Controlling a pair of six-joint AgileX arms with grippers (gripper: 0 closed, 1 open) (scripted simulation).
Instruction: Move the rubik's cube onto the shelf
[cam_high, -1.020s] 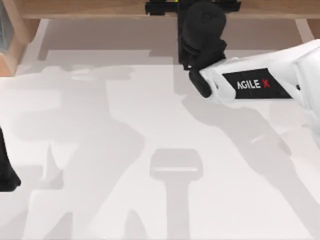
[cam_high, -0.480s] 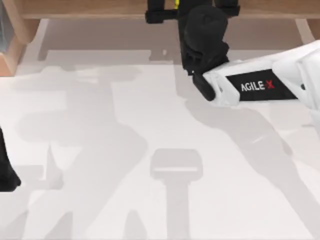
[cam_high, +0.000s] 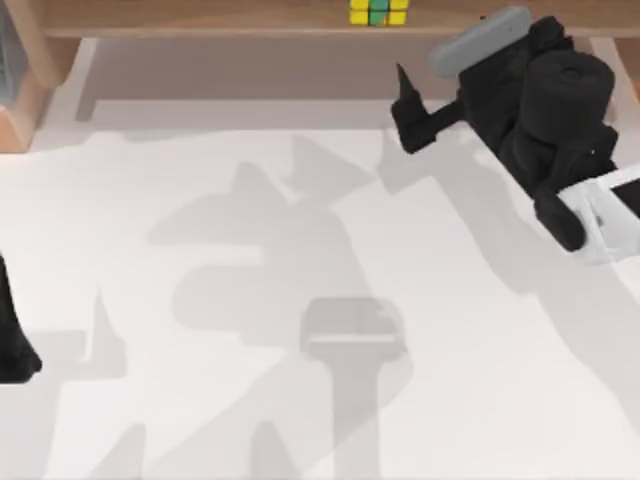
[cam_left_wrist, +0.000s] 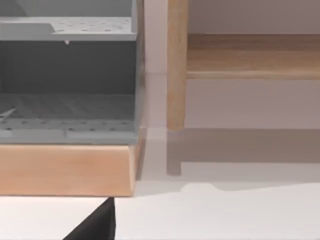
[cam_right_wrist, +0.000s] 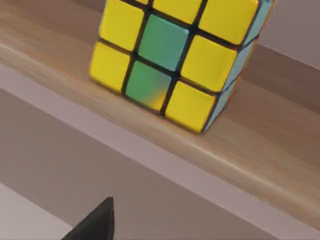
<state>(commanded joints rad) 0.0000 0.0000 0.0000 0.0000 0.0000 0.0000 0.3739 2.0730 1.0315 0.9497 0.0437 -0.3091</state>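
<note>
We find no readable writing anywhere. The table (cam_high: 300, 300) spreads pale under us, and the shelf (cam_high: 200, 18) runs along its far edge as a long wooden board. Our right arm reaches over the table's right side; its gripper (cam_high: 408, 105) hangs in front of the shelf, holding nothing, and we cannot tell how far its fingers are spread. The rubik's cube (cam_high: 378, 11) sits on the shelf board (yellow and green squares facing us). Our left arm stays parked at the table's left edge.
</note>
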